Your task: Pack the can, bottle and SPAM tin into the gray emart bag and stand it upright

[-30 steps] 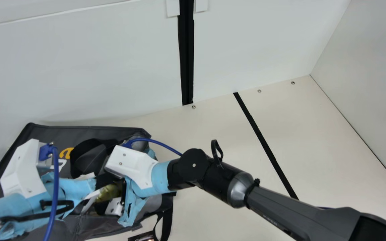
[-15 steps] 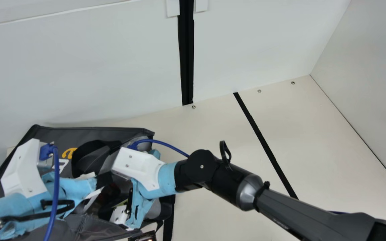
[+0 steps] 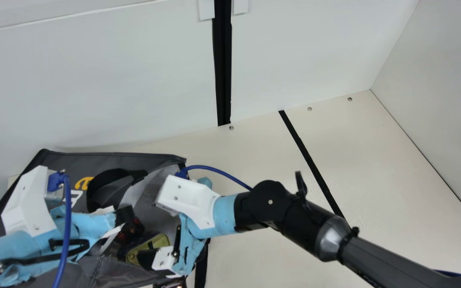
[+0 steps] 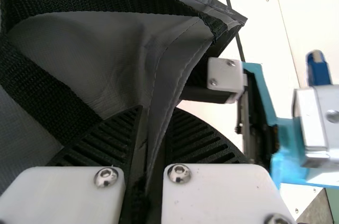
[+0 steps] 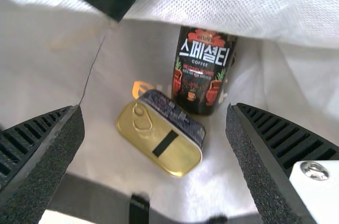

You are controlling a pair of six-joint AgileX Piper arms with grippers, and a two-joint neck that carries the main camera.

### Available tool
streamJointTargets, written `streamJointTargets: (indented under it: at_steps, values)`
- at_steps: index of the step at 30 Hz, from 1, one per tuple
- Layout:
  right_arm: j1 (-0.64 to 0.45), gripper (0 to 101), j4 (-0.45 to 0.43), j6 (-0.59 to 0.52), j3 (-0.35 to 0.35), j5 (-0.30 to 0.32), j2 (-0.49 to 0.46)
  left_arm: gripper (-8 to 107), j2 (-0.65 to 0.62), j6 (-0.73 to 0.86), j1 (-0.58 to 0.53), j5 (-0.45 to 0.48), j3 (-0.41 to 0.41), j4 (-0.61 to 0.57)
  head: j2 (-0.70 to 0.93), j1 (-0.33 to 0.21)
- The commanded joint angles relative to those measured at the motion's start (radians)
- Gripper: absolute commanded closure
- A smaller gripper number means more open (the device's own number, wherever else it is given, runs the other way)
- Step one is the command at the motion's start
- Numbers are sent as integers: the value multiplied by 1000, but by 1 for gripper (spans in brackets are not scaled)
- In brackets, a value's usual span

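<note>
In the main view my left gripper [image 3: 124, 216] is at the mouth of the gray emart bag [image 3: 98, 268]. In the left wrist view my left gripper [image 4: 151, 144] is shut on a fold of the bag's edge [image 4: 167, 91]. My right gripper [image 3: 150, 259] is over the bag's right part, beside the gold SPAM tin [image 3: 162, 241]. The right wrist view shows my right gripper [image 5: 153, 115] open, with the tin [image 5: 153, 139] on the silvery lining beyond its fingers. A dark coffee container [image 5: 201, 73] lies against the tin. A dark red thing [image 3: 132, 230] is near my left gripper.
Black handle straps [image 3: 200, 266] hang at the bag's right side. A white wall [image 3: 94, 88] rises behind it. The cream table [image 3: 262, 160] extends right, crossed by a black strip [image 3: 312, 164]. A small dark object [image 3: 174, 283] is at the bottom edge.
My right arm has moved to the right and a little down the picture. The tin now shows lower and farther right inside the bag. The left arm has stayed nearly still.
</note>
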Motion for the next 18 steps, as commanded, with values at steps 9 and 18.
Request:
streamJointTargets:
  at_steps: [9,18]
  values:
    - [-57,6,-26,18,63,32,-101,107,0,0,0,0,0,0,-2,-23]
    - [-107,6,-72,67,108,57,-201,107,0,0,0,0,0,0,-2,-23]
